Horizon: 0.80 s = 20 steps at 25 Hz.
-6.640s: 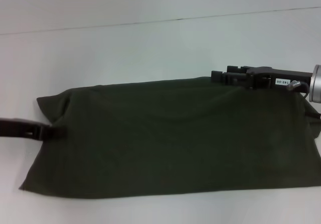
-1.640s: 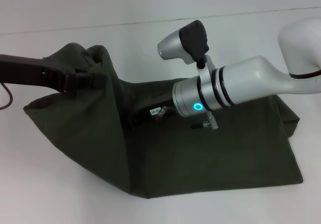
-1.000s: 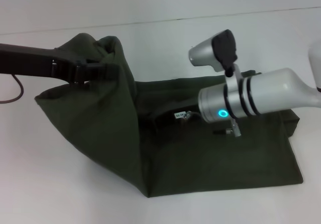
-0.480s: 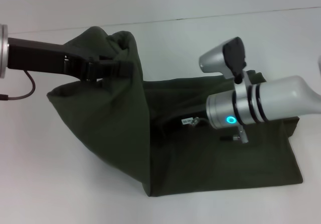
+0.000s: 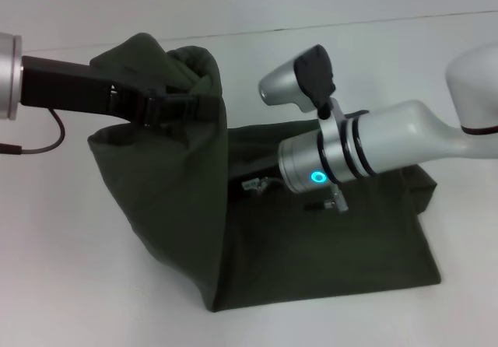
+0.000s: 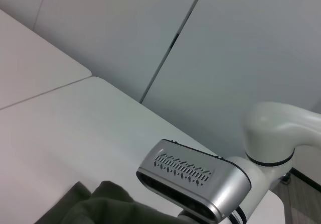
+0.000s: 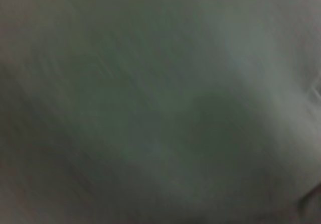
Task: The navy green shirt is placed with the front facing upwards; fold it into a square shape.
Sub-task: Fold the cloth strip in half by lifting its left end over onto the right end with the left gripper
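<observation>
Garment: dark olive-green cotton shirt (image 5: pixel 327 246), already folded into a long band, lying on the white table (image 5: pixel 70 285) at the centre of the head view; no print or neckline is visible on the exposed surface
Garment condition: its left end is raised off the table and draped toward the middle, hanging as a slanted sheet from a bunched ridge at the top; the right-hand part lies flat
Left gripper (image 5: pixel 175 107): black, at the end of a silver arm reaching in from the left edge of the head view, held above the table; its fingers are clamped on the bunched top edge of the raised cloth
Right gripper (image 5: pixel 243 185): at the end of the silver and white arm crossing from the right, low over the flat part of the shirt, just beside the hanging fold; the fingers are hidden by the cloth, so how far they stand apart cannot be determined
Right wrist view: filled by green fabric at close range
Left wrist view: a scrap of green cloth, the silver camera housing of the right arm, and grey wall panels (image 6: pixel 241 48) beyond the table
</observation>
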Motion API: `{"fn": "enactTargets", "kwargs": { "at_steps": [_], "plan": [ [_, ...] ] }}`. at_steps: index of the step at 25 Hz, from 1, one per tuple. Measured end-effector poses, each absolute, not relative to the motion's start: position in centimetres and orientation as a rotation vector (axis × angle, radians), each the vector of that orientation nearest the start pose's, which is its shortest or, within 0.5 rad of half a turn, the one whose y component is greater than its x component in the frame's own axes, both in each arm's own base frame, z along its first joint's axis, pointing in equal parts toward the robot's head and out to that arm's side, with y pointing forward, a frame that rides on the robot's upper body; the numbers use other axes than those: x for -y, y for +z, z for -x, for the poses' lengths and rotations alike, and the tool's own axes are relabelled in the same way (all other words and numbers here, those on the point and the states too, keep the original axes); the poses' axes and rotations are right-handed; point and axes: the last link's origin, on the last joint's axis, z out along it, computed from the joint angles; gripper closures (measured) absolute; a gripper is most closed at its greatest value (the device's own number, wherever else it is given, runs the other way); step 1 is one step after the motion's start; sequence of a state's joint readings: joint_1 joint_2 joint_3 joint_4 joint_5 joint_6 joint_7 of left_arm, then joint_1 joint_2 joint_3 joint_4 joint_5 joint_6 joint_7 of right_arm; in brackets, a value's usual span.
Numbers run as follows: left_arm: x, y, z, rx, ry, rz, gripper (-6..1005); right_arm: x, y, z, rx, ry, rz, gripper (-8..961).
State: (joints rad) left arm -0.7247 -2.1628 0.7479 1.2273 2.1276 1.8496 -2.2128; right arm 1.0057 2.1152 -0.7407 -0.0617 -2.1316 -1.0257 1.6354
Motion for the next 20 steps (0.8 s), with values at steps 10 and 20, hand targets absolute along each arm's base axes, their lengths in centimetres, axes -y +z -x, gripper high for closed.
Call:
{"fn": "enactTargets", "kwargs": {
  "at_steps": [10,20],
  "plan": [
    [-35.3,4.1,12.5,0.907,-0.554,2.941,962,-37.4,-13.4,-18.0,-1.085,0.349,2.796,955],
    [-35.5,3.8,12.1,0.895,-0.545,2.939,963,-37.2,-10.9,-22.5,-1.202,0.452,2.624,954]
  ]
}}
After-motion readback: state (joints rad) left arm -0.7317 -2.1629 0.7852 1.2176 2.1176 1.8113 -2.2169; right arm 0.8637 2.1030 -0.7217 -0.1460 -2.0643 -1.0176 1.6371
